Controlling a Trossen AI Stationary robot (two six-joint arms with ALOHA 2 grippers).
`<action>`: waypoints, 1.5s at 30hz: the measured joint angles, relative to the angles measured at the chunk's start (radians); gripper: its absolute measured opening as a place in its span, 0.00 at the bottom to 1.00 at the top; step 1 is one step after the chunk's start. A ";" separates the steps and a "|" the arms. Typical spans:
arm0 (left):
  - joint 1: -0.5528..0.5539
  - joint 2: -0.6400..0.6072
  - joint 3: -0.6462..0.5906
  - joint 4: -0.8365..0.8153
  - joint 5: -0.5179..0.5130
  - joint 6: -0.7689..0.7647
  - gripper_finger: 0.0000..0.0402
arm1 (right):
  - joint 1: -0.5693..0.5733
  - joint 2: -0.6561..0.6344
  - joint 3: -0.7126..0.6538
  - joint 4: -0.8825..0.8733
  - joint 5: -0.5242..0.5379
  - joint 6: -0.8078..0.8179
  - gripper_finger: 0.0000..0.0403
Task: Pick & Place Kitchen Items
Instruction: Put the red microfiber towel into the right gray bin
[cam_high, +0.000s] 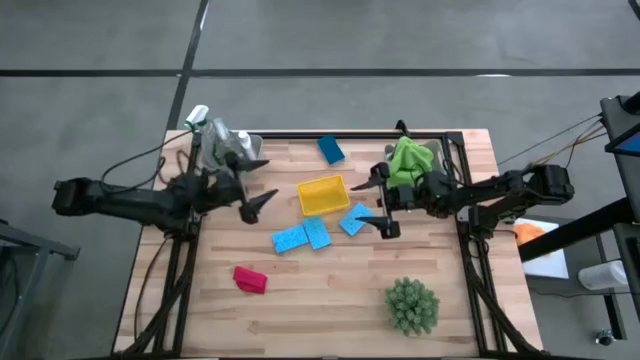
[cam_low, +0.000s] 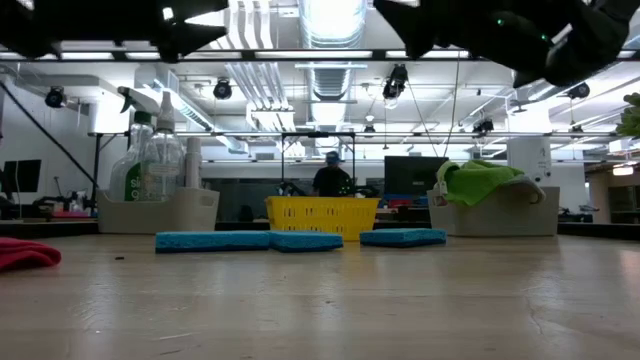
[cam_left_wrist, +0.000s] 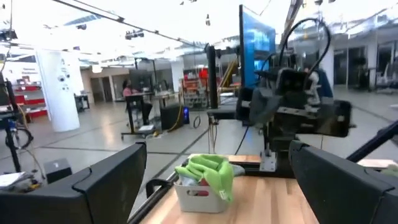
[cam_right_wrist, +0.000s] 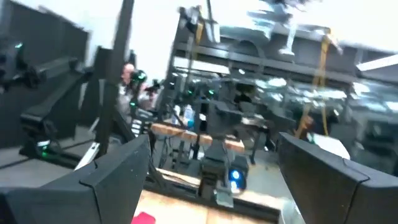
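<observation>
Several blue sponges lie flat on the wooden table: one at the far side and three near the middle, which also show in the low view. A red cloth lies near the front left. A green cloth lies in a white bin at the far right and shows in the left wrist view. A clear spray bottle and a jar stand in a bin at the far left. My left gripper is open, raised left of the yellow tray. My right gripper is open, raised right of the tray.
The yellow rectangular tray stands at the table's middle between both grippers. A round spiky green plant stands at the front right. A dark frame runs along the table's far edge. A person stands in the room behind.
</observation>
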 joint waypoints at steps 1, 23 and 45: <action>0.000 -0.028 -0.024 0.003 0.003 -0.012 0.98 | 0.001 0.000 -0.011 0.001 0.021 0.015 0.85; 0.000 -0.149 -0.111 -0.306 0.105 -0.114 0.98 | 0.034 0.115 0.305 -0.593 0.217 0.015 0.85; -0.177 0.236 0.465 -1.530 0.425 -0.350 0.98 | 0.200 0.164 0.181 -0.400 0.201 -0.026 0.85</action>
